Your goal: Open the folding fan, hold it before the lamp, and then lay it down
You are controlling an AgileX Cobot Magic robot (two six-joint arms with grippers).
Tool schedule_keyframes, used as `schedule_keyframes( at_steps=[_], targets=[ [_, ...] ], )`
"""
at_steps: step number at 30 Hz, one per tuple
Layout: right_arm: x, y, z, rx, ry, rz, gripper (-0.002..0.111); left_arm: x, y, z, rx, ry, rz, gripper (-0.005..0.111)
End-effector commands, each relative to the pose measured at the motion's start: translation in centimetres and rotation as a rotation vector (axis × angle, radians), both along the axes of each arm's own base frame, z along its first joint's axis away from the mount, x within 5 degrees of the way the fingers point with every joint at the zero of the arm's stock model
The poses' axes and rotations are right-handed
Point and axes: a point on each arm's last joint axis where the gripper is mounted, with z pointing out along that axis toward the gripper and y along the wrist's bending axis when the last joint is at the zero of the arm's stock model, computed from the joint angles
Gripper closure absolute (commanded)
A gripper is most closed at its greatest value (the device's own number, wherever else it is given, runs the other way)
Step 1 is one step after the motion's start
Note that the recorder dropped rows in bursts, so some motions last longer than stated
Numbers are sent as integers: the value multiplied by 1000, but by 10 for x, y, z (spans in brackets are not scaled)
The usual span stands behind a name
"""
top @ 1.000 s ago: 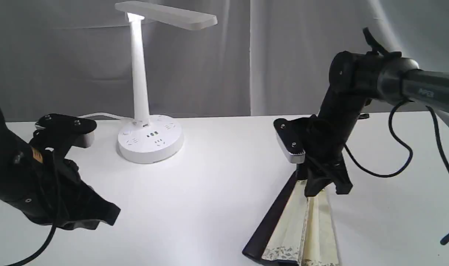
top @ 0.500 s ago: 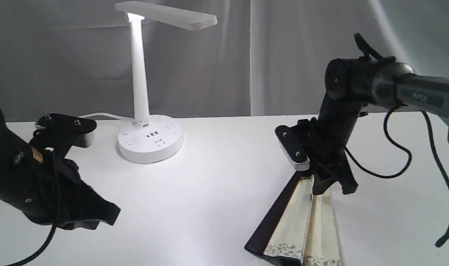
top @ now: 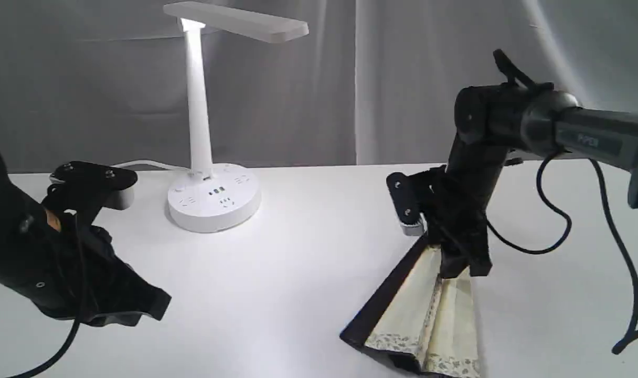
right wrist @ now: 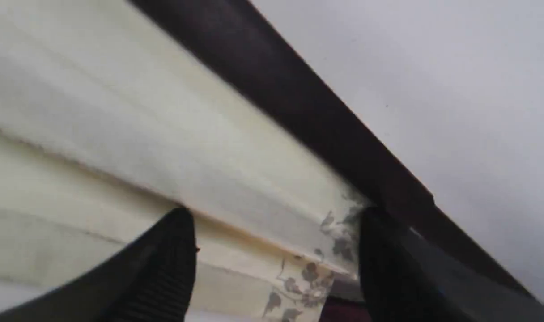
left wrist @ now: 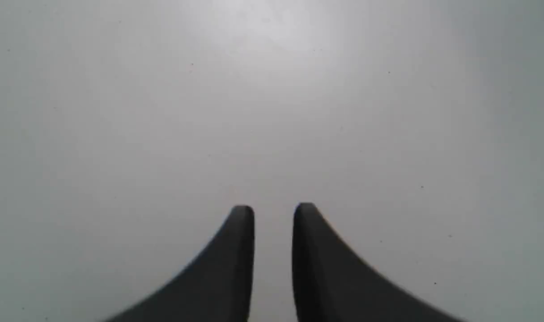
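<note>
A white table (top: 298, 273) fills the foreground, with a grey curtain (top: 403, 79) hanging behind it. The folding fan (top: 418, 315) lies on the right part of the table, only partly spread. Its narrow end points toward the back and its wide end toward the near edge. A few cream pleats show, with a floral border (top: 397, 344) along the wide end. A dark outer guard (top: 382, 299) runs along the fan's left side.

The right gripper (top: 461, 270) points down over the narrow half of the fan. In the right wrist view its jaws stand wide apart over the cream leaf, with one raised fold running between them (right wrist: 276, 223). One finger sits beside the dark guard. Whether the pads press on the paper cannot be told.

The lamp (top: 198, 121) stands well apart from the fan, at the back left of the table. Its bar head is lit, and its white cord (top: 140, 164) runs off to the left.

The left gripper (top: 151, 310) hovers well above the near left of the table. In the left wrist view its fingers are a narrow gap apart (left wrist: 274, 210), with only bare table between them.
</note>
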Motion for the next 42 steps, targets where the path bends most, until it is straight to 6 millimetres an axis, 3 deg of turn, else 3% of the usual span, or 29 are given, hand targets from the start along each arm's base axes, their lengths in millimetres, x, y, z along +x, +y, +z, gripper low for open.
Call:
schedule_keyframes(
  at_steps=[1,6,12,19,23,27,30,33,38,42],
  targets=[
    [-5,7,-22,19,77,-245,54,0,-2,1,-5,-13,0,93],
    [-7,8,-22,44,129,-584,56,0,-2,1,-4,-9,0,93],
    [-16,8,-21,21,236,-827,57,0,-2,1,-4,-7,0,93],
    [-18,19,-19,123,327,-984,57,-1,-2,1,-2,-2,-1,93],
    [-17,20,-15,135,316,-935,57,-1,-2,1,-2,-2,-1,93],
    [-16,15,5,148,268,-924,57,-1,-2,1,-2,-1,-1,93],
    [-11,8,21,199,202,-972,57,-1,-2,1,-2,-1,-1,93],
    [-3,-2,23,219,139,-1016,56,-1,-2,1,-2,-1,-1,93],
    [-2,-14,23,78,37,-767,52,0,-2,1,-3,-5,-1,93],
    [-2,-13,22,73,25,-560,51,0,-2,1,-4,-7,0,93]
  ],
)
